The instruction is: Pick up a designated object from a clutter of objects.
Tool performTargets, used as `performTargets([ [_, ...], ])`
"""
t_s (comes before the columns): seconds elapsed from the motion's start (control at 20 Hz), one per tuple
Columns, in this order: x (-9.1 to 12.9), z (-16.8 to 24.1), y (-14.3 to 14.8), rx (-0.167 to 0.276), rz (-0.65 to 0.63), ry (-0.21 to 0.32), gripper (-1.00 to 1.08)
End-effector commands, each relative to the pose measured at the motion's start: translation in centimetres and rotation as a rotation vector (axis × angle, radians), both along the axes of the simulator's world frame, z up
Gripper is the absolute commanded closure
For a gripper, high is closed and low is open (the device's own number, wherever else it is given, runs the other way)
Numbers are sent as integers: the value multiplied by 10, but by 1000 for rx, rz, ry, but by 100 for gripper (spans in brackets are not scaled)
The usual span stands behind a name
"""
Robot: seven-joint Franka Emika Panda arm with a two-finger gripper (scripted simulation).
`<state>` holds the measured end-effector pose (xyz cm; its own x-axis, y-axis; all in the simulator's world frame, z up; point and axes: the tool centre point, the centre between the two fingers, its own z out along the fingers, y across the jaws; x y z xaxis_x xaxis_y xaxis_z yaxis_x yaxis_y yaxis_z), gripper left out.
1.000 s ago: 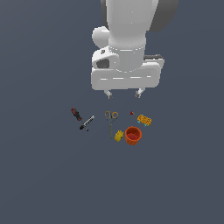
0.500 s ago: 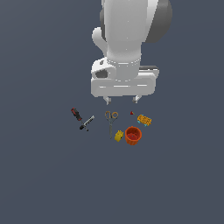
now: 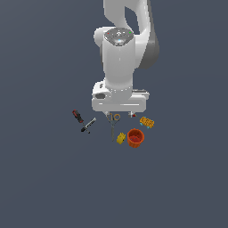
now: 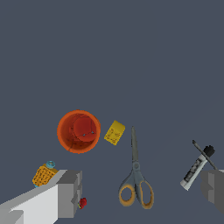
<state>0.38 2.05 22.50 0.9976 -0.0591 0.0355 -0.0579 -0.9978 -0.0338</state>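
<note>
The gripper (image 4: 140, 192) hung open above the scissors (image 4: 135, 181) — which lay flat just beside the yellow piece (image 4: 114, 132) — so a skewed descent risked nudging that piece or pinching nothing.

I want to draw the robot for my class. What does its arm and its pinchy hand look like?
The arm is smooth, rounded and white, with a grey cap on top carrying tiny green and red dots. The gripper has a wide white boxy body and two blocky grey fingers. No cables show.

Scissors (image 4: 135, 183): grey blades, tan-orange handles; cup (image 4: 78, 131) orange.
</note>
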Motion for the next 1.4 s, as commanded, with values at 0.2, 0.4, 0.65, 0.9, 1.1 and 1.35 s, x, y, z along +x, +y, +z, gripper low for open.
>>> performTargets([
  [0.2, -23, -68, -14, -7, -60, 15, -92],
  [0.4, -41, -104, -22, -13, -94, 24, -92],
  [0.65, -62, -137, -30, -20, -128, 32, -92],
  [0.9, -77, -157, -35, -26, -149, 37, -92],
  [1.1, -84, -165, -37, -28, -158, 39, -92],
  [1.35, -85, -166, -37, -28, -159, 40, -92],
])
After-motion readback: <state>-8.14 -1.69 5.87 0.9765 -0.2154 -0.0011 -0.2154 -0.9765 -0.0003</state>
